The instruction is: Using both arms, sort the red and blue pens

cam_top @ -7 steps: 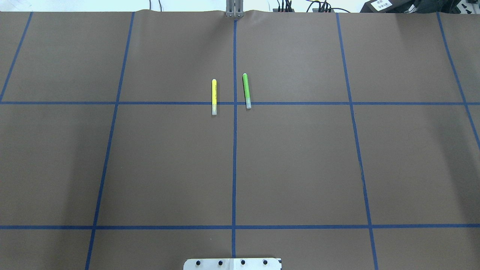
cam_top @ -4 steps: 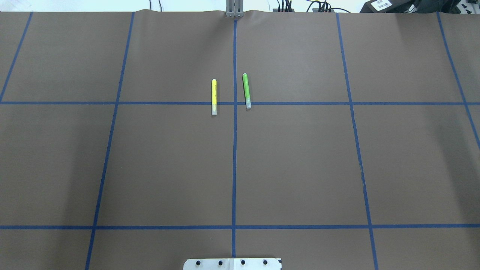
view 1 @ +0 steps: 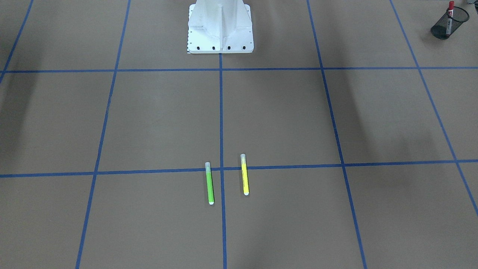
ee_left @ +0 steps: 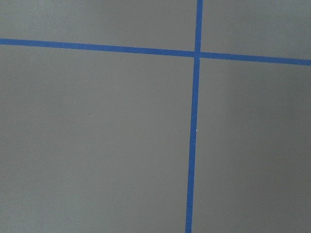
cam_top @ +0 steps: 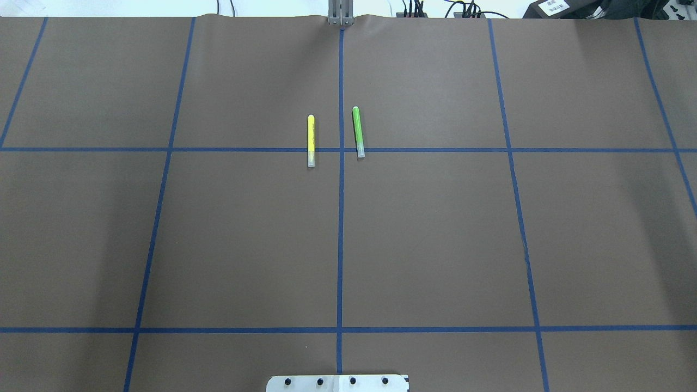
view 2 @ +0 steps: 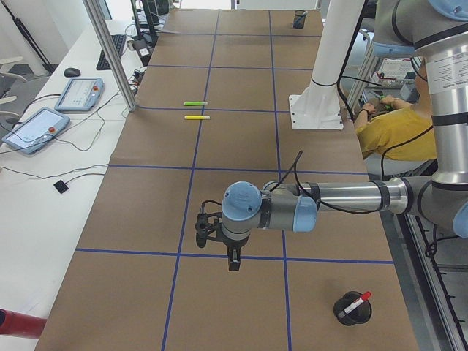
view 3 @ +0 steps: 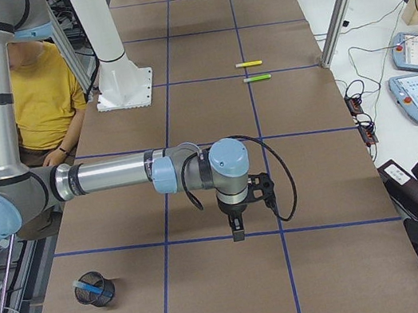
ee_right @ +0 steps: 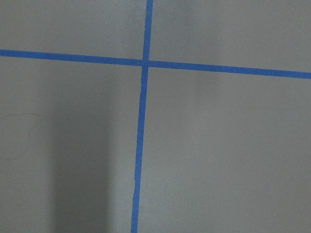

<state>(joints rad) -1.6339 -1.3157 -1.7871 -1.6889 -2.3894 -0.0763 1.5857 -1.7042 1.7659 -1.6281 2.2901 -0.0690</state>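
Note:
The red pen (view 1: 450, 13) stands in a black mesh cup (view 1: 440, 30) at the table end on my left; the exterior left view shows the same red pen (view 2: 356, 302) in its cup (view 2: 344, 313). The blue pen (view 3: 93, 287) leans in another mesh cup (view 3: 102, 295) at the table end on my right. My left gripper (view 2: 233, 265) points down over the brown table, away from its cup. My right gripper (view 3: 239, 235) hangs likewise over a tape line. Only the side views show the grippers; both are empty, but I cannot tell whether they are open or closed.
A yellow marker (cam_top: 311, 140) and a green marker (cam_top: 358, 132) lie side by side near the table's middle, across a blue tape line. The white robot base (view 1: 220, 30) stands at the near edge. A person in yellow (view 3: 43, 88) sits behind the base.

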